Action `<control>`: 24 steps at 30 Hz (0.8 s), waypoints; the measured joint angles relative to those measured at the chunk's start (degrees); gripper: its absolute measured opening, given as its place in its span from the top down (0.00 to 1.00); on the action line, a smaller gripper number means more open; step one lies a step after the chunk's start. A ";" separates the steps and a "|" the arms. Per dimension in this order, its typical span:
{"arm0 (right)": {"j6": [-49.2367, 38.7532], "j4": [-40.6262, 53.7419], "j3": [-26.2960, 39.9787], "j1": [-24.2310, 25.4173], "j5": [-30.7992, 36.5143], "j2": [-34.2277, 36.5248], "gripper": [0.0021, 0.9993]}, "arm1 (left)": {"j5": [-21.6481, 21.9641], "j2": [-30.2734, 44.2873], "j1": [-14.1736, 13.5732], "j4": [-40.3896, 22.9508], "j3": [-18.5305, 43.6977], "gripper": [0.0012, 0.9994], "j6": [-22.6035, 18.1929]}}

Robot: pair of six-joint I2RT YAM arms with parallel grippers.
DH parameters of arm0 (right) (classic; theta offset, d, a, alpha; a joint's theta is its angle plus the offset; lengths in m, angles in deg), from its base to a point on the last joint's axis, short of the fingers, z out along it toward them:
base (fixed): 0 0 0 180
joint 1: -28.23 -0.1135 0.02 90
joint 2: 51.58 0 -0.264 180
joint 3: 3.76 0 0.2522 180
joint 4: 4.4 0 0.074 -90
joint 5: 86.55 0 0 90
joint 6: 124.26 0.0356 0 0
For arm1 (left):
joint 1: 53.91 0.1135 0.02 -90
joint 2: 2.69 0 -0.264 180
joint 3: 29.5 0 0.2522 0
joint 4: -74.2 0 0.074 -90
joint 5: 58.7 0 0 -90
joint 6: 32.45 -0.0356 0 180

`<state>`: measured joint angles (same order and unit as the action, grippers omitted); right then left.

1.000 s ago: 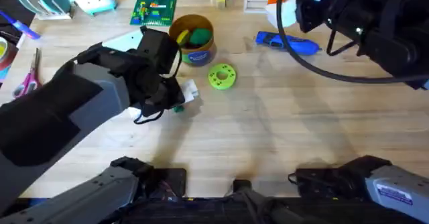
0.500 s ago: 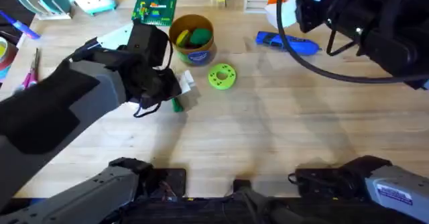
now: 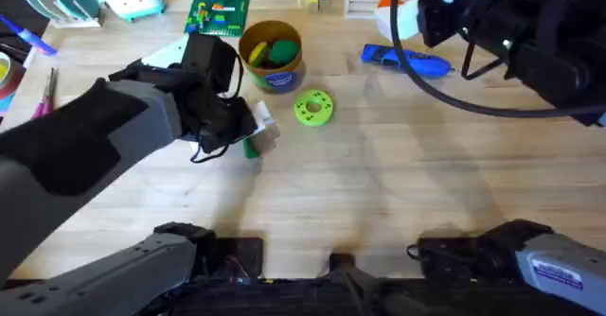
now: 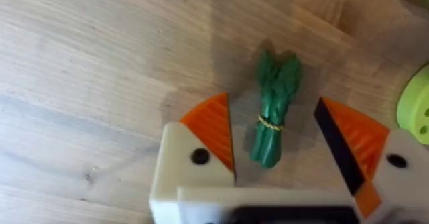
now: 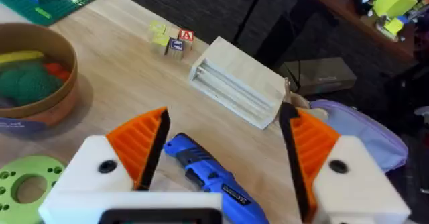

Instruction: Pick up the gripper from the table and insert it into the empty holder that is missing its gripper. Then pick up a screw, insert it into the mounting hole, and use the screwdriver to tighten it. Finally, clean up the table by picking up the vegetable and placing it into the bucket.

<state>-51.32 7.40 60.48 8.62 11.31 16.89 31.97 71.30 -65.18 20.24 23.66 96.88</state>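
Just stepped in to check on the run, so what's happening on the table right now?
The left gripper is over the vegetable, a small green bundle lying on the table, with its open fingers on either side and not yet closed. The bucket, already holding toy food, stands nearby beside a green disc. The right gripper hovers open above the blue screwdriver, which lies on the table.
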 joint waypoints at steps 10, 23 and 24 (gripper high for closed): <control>0.00 1.22 0.02 0.00 0.00 0.02 0.01 | -0.97 -0.04 0.50 -0.08 0.04 0.95 0.16; -0.11 1.25 0.02 0.00 0.00 0.02 0.01 | -1.75 0.91 0.70 -12.49 11.97 0.98 -0.14; -0.11 1.27 0.00 0.00 0.00 0.02 0.01 | -1.73 1.03 0.70 -13.26 14.61 0.98 -0.16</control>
<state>-51.43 8.67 60.48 8.62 11.31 16.91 30.24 72.33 -64.48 6.98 38.27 96.73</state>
